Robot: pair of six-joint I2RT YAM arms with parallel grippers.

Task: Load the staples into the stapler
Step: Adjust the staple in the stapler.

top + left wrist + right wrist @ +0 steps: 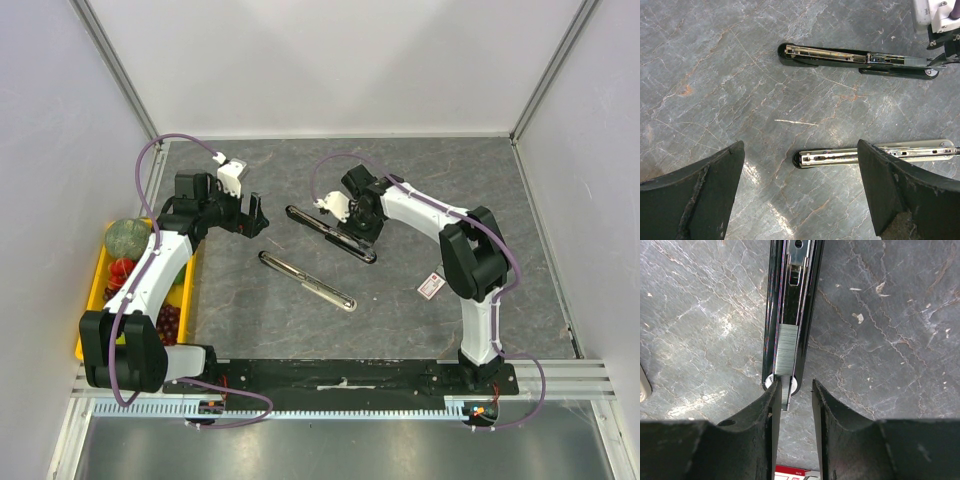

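A black stapler lies opened on the grey table, its magazine channel facing up. A grey staple strip rests in the channel, its near end poking past the stapler's end. My right gripper hovers over that end with the jaws a little apart: the strip lies against the left finger, and the right finger stands clear of it. The staples box, white and red, lies to the right. My left gripper hangs wide open, holding nothing, above the tip of a silver stapler part.
The silver-and-cream stapler part lies diagonally in front of the black stapler. A yellow bin of fruit stands along the left edge by the left arm. White walls close in the table at the back and sides.
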